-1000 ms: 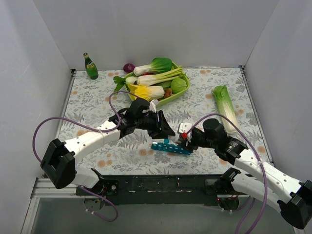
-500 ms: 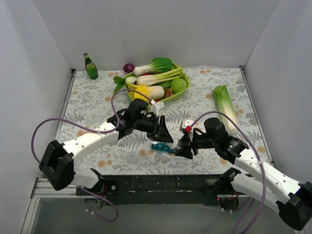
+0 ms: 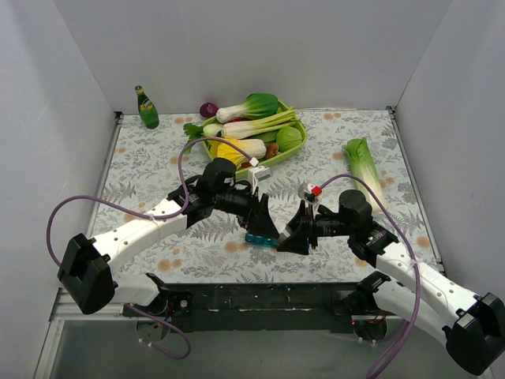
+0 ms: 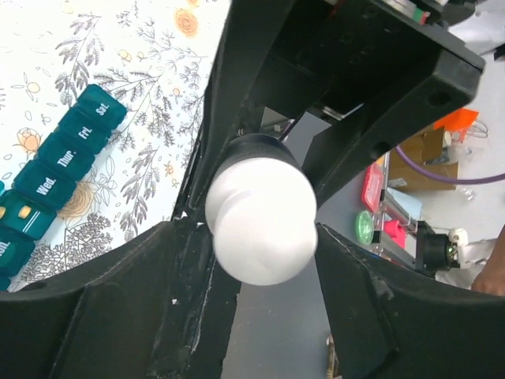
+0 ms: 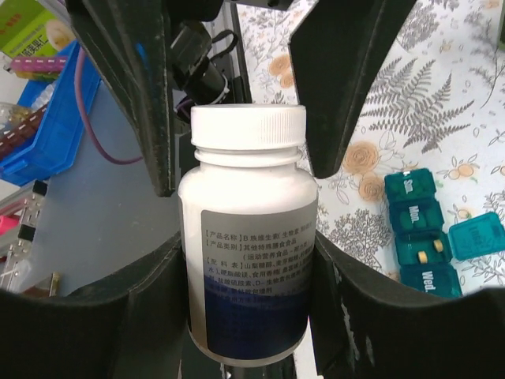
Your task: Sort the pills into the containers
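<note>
White bottle point(image 5: 251, 260), its label in small Chinese print, is gripped by the right claw point(image 5: 248, 272). The left claw point(image 4: 264, 233) stands spread beside the cap point(image 4: 262, 213). The teal pill organiser point(image 4: 67, 158), marked Sun., Mon., Wed., Thur., Fri., Sat., lies in the front-middle of the table. One compartment is open and holds two yellowish pills point(image 5: 424, 257).

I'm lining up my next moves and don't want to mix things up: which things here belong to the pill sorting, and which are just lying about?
For the job:
teal pill organiser
white-capped bottle

Lying about:
lime-green vegetable basket
green glass bottle
loose leafy vegetable
round purple vegetable
</note>
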{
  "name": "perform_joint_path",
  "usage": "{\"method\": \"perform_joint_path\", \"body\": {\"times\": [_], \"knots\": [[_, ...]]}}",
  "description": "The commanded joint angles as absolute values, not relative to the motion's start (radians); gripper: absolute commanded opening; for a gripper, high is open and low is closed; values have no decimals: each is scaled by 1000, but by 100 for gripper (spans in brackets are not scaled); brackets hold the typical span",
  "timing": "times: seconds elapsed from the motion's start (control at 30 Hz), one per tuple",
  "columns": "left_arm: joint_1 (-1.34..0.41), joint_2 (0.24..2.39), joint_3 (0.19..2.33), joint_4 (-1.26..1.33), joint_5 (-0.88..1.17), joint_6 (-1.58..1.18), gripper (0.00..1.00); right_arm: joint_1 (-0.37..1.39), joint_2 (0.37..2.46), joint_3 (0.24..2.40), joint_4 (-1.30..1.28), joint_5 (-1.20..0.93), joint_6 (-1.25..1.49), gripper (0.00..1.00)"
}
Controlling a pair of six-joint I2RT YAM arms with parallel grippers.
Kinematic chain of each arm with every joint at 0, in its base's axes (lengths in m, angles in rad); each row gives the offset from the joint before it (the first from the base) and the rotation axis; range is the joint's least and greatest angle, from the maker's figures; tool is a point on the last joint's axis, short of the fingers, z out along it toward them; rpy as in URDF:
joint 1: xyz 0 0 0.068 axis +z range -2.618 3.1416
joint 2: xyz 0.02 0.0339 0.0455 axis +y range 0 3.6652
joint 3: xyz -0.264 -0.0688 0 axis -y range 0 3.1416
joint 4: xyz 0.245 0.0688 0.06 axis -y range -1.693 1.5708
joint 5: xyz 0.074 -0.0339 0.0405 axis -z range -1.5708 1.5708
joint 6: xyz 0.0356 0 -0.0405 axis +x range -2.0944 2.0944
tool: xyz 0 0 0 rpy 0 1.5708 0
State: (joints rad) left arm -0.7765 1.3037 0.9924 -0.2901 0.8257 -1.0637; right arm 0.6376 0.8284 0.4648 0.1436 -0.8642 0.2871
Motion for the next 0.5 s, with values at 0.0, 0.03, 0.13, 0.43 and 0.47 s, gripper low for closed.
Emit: {"method": "perform_joint_path", "body": {"times": [0.0, 0.03, 0.13, 0.43, 0.47], "knots": [[-735, 1266, 1025, -270, 833, -1058, 78, 621, 808, 477, 276, -897, 325, 1], [-723, 1235, 1016, -253, 834, -1093, 84, 620, 807, 479, 270, -897, 318, 1], [-660, 1172, 994, -198, 867, -1158, 98, 617, 798, 480, 253, -891, 287, 1], [-566, 945, 914, -134, 757, -1299, 98, 617, 761, 543, 49, -845, -27, 2], [-565, 912, 888, -109, 694, -1334, 98, 618, 753, 554, 16, -809, -151, 2]]}}
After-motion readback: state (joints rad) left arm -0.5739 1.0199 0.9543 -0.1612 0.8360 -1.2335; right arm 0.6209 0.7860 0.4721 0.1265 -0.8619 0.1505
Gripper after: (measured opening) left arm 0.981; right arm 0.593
